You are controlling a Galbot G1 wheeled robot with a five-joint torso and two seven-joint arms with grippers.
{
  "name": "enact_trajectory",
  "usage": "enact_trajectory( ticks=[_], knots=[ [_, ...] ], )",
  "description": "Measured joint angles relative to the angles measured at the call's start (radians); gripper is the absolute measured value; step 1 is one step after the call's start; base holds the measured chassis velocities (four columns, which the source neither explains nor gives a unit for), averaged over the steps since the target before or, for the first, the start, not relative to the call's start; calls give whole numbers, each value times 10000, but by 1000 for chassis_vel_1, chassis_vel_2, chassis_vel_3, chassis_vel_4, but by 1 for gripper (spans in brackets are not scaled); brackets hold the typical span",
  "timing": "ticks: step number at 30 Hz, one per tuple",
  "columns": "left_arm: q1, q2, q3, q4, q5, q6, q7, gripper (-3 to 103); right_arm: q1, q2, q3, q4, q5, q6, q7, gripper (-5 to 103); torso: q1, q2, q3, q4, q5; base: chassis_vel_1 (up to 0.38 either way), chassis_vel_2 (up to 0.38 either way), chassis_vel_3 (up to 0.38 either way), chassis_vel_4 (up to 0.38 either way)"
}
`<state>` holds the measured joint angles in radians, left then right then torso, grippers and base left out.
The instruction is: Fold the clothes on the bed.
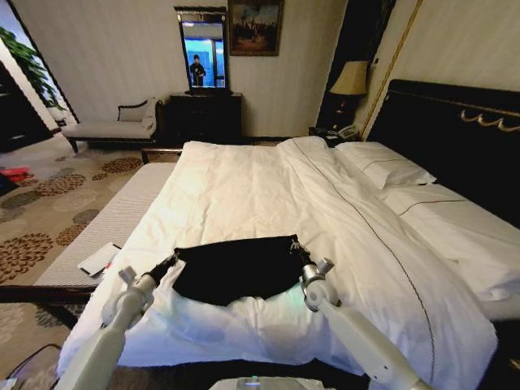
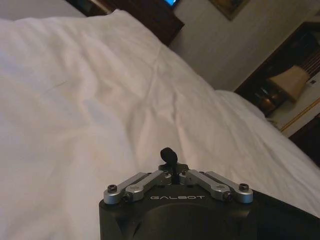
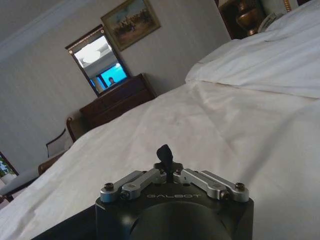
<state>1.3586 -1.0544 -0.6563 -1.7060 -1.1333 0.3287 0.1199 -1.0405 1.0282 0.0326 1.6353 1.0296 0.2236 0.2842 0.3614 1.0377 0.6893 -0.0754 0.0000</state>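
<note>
The clothes are one black T-shirt (image 1: 236,272), held spread out between my two grippers over the near part of the bed (image 1: 268,183), which has a white duvet. My left gripper (image 1: 173,261) is at the shirt's left far corner. My right gripper (image 1: 294,247) is at its right far corner. In the left wrist view the left gripper (image 2: 169,157) is shut, with a small dark tuft pinched at its tip over the white duvet. The right gripper (image 3: 165,154) looks the same in the right wrist view. Dark cloth (image 2: 287,220) shows beside the left gripper's body.
White pillows (image 1: 386,166) lie against the dark headboard (image 1: 455,122) at the right. A grey bench (image 1: 114,219) with a white sheet of paper (image 1: 99,258) runs along the bed's left side. A chaise (image 1: 114,126), a dresser (image 1: 203,114) and a lamp (image 1: 351,79) stand by the far wall.
</note>
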Motion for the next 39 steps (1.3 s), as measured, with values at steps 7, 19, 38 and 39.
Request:
enact_trajectory(
  ticks=[7,19,38,39],
  knots=[
    [482,-137,-20,-152,342,91,55,2,-688,15,92,128,-275,-5,38,1,2,0,1,-3,2,0,0,0,0],
    [544,-303,377,-394,858,-54,55,2,-895,273,158,-279,-642,56,-7,1,3,-1,3,0,2,0,0,0,0],
    [1266,-346,-250,-1971,1830,-298,478,15,-1812,418,302,899,-1560,315,-25,14,3,-2,2,1,0,0,0,0,0],
    [1298,-347,-276,-2024,1861,-320,500,15,-1848,415,303,943,-1593,326,-33,14,4,-2,3,0,0,0,0,0,0]
  ],
)
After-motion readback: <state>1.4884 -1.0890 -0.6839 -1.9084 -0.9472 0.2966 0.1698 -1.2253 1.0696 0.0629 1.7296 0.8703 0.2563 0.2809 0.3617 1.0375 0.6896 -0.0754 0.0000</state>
